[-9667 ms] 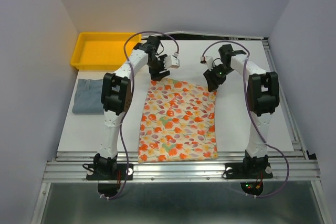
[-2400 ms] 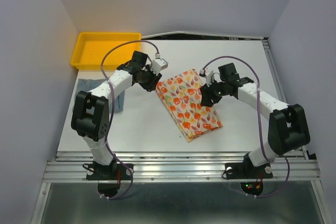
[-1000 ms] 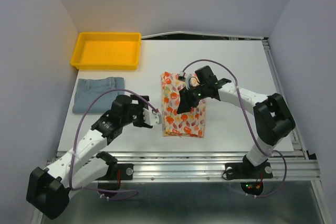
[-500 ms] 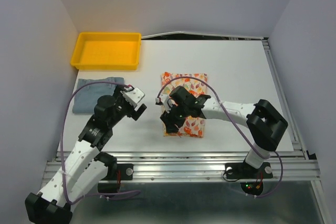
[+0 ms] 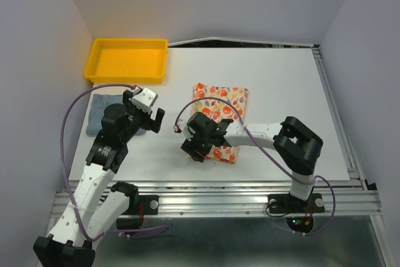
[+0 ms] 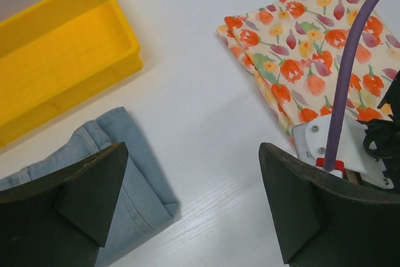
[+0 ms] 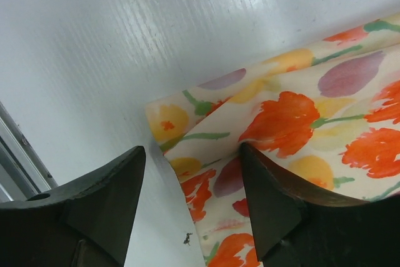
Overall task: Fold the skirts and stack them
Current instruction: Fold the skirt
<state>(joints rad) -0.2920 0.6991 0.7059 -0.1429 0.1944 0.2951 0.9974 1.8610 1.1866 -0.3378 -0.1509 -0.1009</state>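
The floral skirt (image 5: 220, 112) lies folded into a narrow rectangle in the middle of the table. My right gripper (image 5: 195, 149) is low at its near left corner, open. In the right wrist view the corner of the floral skirt (image 7: 262, 123) lies between the jaws of the gripper (image 7: 192, 152), one finger (image 7: 100, 204) over bare table, the other over cloth. The folded denim skirt (image 5: 99, 114) lies at the left, partly hidden by my left arm. My left gripper (image 5: 149, 120) hovers open and empty beside its right edge, which shows in the left wrist view (image 6: 94, 167) by the gripper (image 6: 192, 149).
A yellow tray (image 5: 128, 59) stands at the back left, just behind the denim skirt; it also shows in the left wrist view (image 6: 56, 73). Grey walls close in the left, back and right. A metal rail (image 5: 212, 199) runs along the near edge.
My left gripper has swung back and left toward the denim skirt. My right gripper has slid to the floral skirt's near left corner, and the folded skirt has turned slightly.
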